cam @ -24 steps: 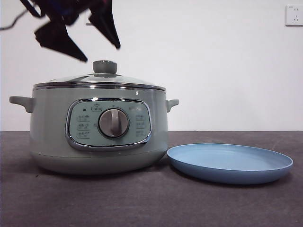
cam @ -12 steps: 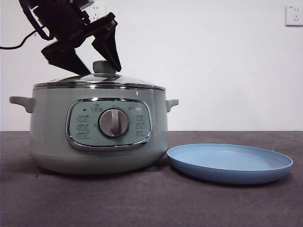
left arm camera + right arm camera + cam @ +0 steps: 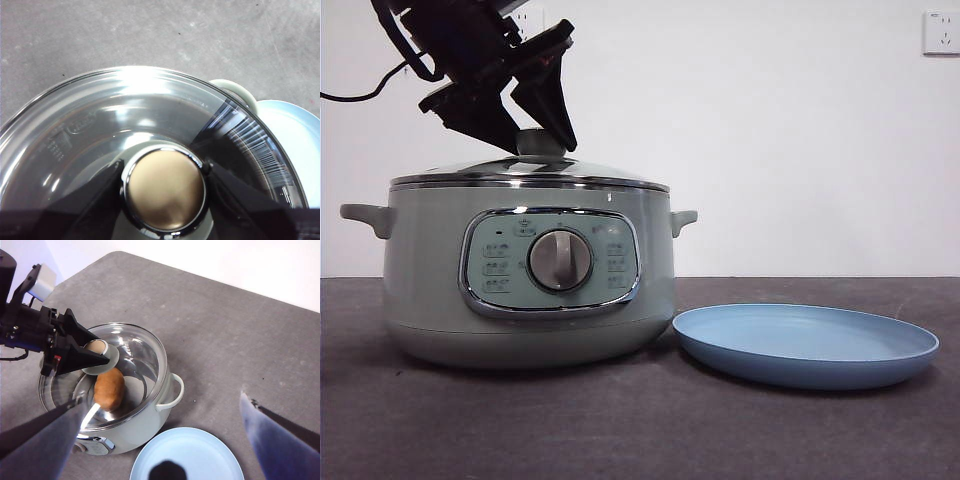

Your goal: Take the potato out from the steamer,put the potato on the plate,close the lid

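Now left tool (image 3: 162,172) grips lid (image 3: 100,115) knob (potato (image 3: 109,388) beneath)

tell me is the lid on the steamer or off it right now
On. The lid sits flat on the steamer rim, with the left gripper jaws closed on its knob. The potato shows through the glass.

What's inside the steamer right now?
Through the glass lid, the right wrist view shows the potato lying inside the steamer. The left gripper and knob hide part of the interior.
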### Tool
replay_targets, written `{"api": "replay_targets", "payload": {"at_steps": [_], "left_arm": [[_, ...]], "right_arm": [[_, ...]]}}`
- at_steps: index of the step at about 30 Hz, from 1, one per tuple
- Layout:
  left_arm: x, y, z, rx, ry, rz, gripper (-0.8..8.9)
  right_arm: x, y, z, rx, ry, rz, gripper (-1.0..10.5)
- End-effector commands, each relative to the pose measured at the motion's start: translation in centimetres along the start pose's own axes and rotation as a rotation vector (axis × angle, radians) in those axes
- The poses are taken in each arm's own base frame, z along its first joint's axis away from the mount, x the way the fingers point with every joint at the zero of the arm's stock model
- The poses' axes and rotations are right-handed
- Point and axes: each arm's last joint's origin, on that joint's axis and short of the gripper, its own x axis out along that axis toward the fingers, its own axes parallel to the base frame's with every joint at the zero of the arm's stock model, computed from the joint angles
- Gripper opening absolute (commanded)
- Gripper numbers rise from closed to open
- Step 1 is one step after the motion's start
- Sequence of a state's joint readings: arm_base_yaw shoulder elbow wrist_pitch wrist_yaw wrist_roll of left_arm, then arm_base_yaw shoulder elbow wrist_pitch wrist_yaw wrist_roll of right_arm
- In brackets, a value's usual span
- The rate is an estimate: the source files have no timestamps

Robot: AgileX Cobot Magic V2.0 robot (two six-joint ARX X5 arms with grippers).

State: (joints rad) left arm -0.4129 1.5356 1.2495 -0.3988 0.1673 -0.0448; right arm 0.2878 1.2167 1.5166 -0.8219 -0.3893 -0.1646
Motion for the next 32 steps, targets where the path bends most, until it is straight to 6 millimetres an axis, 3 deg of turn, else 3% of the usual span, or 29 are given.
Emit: {"api": "replay_targets", "payload": {"at_steps": [1,8,19,25,32], "left_arm": [[0.0,0.0,0.6,-0.002,-0.001,0.007,-0.08],[-3.0,-0.7,4.4,0.016,-0.071,0.002,-0.08],[-12.1,-2.5,10.8,0.146,-0.241,0.008,-0.08],[-18.3,-3.4,11.1,0.2,-0.363,0.026,-0.08],[-26.3,-3.9,9.1,0.21,-0.517,0.096,-0.08]], "right_arm": [[-0.1,0.0,0.2,0.007,-0.008,-0.002,5.9],[-0.1,0.1,0.2,0.006,-0.009,-0.002,5.9],[-0.1,0.0,1.0,0.033,-0.087,0.001,5.9],[0.4,0.1,1.6,0.059,-0.128,0.077,6.0],[3.3,1.4,2.8,0.038,-0.089,0.163,6.0]]}}
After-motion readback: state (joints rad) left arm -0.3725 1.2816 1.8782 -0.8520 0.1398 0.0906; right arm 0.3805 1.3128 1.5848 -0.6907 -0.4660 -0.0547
